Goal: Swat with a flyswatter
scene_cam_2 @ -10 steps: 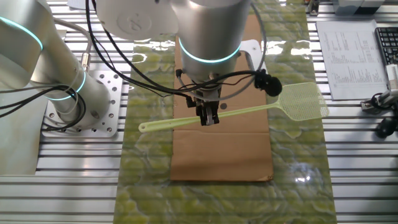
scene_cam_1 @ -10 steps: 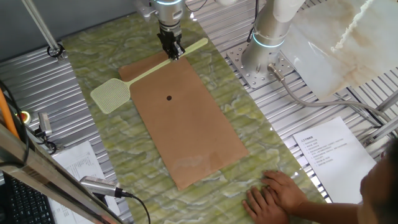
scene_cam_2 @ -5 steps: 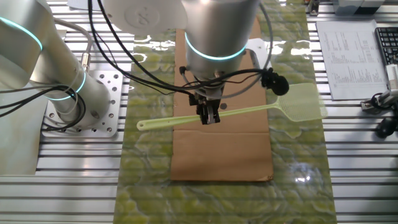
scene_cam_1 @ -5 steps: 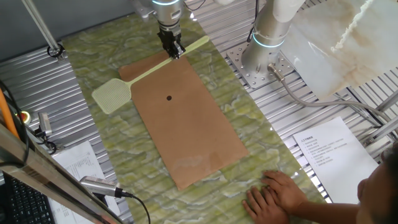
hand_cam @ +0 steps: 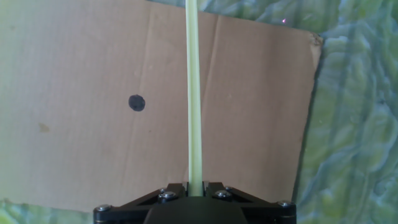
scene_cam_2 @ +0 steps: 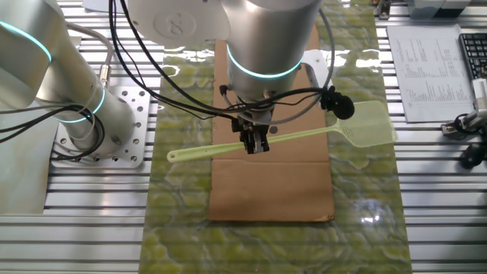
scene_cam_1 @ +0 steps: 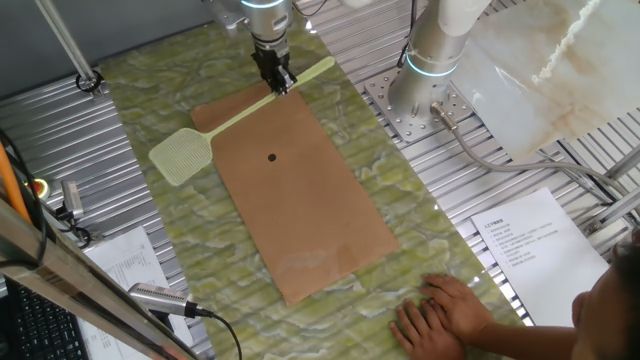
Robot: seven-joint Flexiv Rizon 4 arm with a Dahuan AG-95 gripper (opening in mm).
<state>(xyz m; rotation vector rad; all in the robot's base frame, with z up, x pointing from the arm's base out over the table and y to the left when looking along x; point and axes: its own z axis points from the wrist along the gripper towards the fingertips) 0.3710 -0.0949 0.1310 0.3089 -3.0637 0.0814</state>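
The pale yellow-green flyswatter (scene_cam_1: 215, 127) is held off the table, handle across the far end of the brown board (scene_cam_1: 300, 200). Its mesh head (scene_cam_1: 181, 157) hangs past the board's left edge over the green cloth; in the other fixed view the head (scene_cam_2: 370, 124) is at the right. My gripper (scene_cam_1: 279, 86) is shut on the handle (scene_cam_2: 289, 136) near its middle, as the other fixed view (scene_cam_2: 256, 148) also shows. In the hand view the handle (hand_cam: 193, 93) runs straight up from between the jaws (hand_cam: 195, 187). A black dot (scene_cam_1: 272, 157) marks the board; it shows in the hand view too (hand_cam: 137, 102).
The green patterned cloth (scene_cam_1: 160, 90) covers the table under the board. The robot base (scene_cam_1: 425, 95) stands at the back right. A person's hand (scene_cam_1: 445, 310) rests on the cloth at the near edge. Papers (scene_cam_1: 525, 240) and a keyboard (scene_cam_2: 473, 57) lie at the sides.
The flyswatter head and the handle's free end have hardly moved; the gripper has stayed in place. The grip has not changed.
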